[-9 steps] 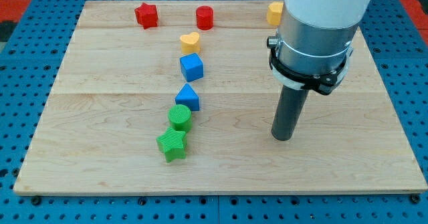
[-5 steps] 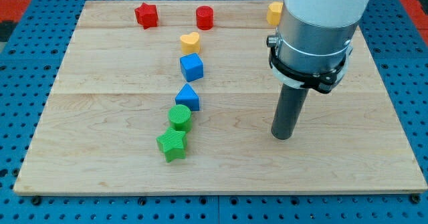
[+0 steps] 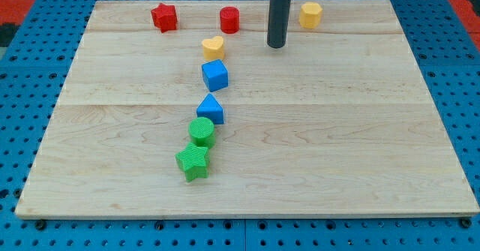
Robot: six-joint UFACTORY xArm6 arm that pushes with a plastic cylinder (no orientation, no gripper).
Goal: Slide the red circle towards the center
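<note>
My tip, the only tool here, is a plain dark rod with no jaws, so it is neither spread nor pinching anything; it rests on the table near the view's top and touches no block.

The relation the coming move turns on: the red circle lies to the view's left of the tool and a little toward the view's top, near but apart, with bare wood between them. The center of the table lies toward the view's bottom from the circle. By my judgement the tool must get round to the circle's top side before a push would send it the right way; a push from where the tool stands now would drive it sideways, toward the red star.

Going outward from the tool: the yellow hexagon sits near on the view's right, slightly higher. The yellow heart lies to the left, level with the tool and just below the circle, so it may stand in the circle's path. Below the heart run the blue cube, the blue triangle, the green circle and the green star, the last two touching. The red star lies beyond the circle, well apart from the tool on the left
</note>
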